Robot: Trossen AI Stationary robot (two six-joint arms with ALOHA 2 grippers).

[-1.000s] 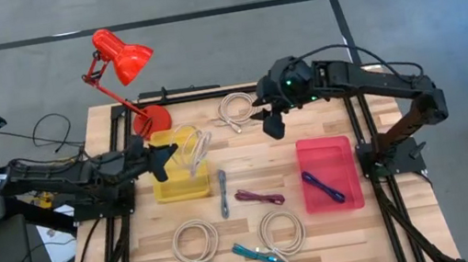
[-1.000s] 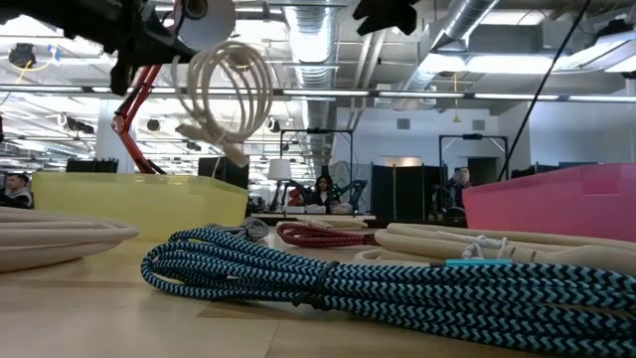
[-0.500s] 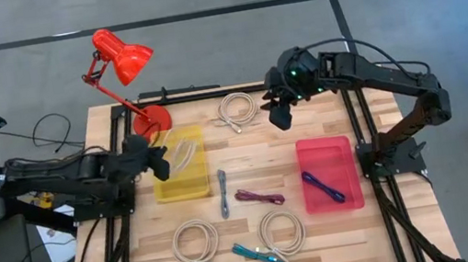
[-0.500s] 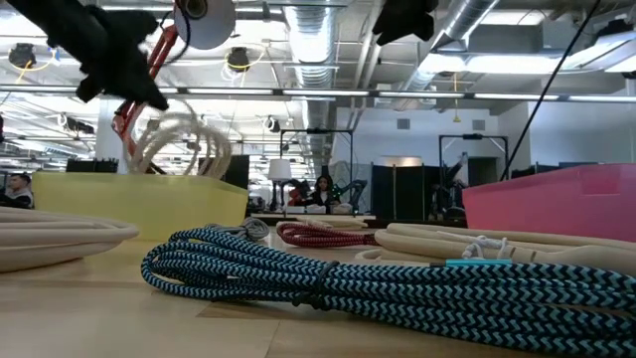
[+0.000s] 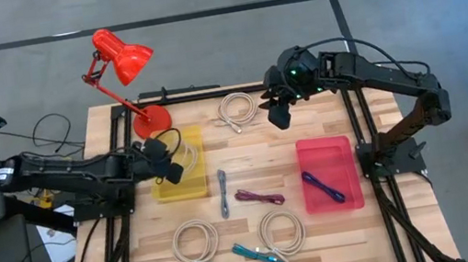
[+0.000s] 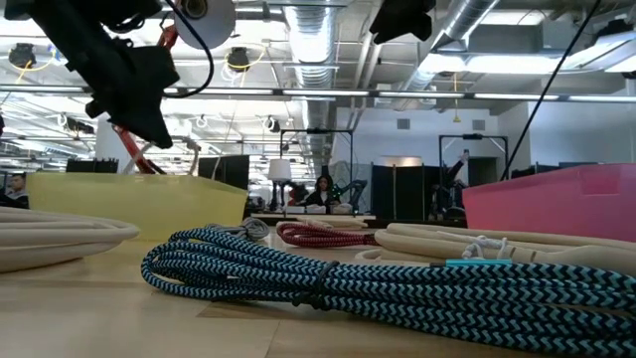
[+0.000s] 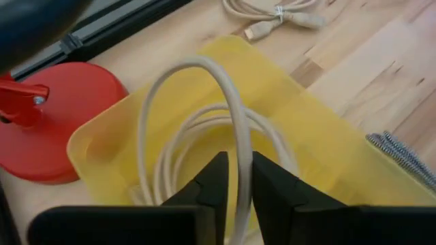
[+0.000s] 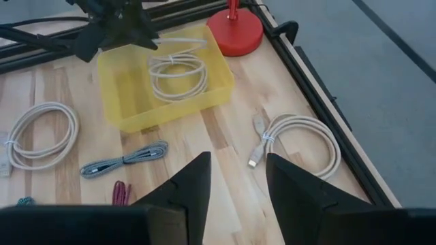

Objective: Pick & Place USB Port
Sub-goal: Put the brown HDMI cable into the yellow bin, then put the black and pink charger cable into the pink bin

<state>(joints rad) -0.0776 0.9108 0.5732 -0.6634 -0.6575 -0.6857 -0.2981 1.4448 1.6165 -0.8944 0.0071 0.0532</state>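
Observation:
A cream USB cable [image 7: 178, 139] lies coiled in the yellow bin [image 5: 188, 186], with one loop arching up out of the coil. My left gripper [image 5: 167, 160] hangs over the bin's left part, tipped downward, and is opening around that loop. In the right wrist view the coil [image 8: 178, 71] rests on the bin's floor below the left gripper [image 8: 117, 28]. My right gripper [image 5: 276, 113] stands open high over the table's far middle, holding nothing. Below it a second cream coil [image 5: 235, 109] lies flat on the wood. My left gripper has a single strand of the cable's raised loop [image 7: 240, 151] between its two opening fingers. The fingers slant down from the table's left and lie across the strand. The loop arches up from the coil, whose other turns [image 7: 204, 129] rest on the bin's floor.
A red desk lamp [image 5: 125, 58] stands beyond the yellow bin. A pink bin [image 5: 329, 156] at the right holds a purple cable [image 5: 323, 187]. Grey [image 5: 223, 193], maroon [image 5: 259, 197] and teal [image 5: 258, 253] cables and two cream coils [image 5: 195, 244] lie on the near half.
My left gripper has sunk toward the yellow bin and tipped its fingers downward. The cream coil, which hung clear below it, has gone down into the bin and now rests there, only one loop still raised. My right gripper has shifted a little toward the table's right edge.

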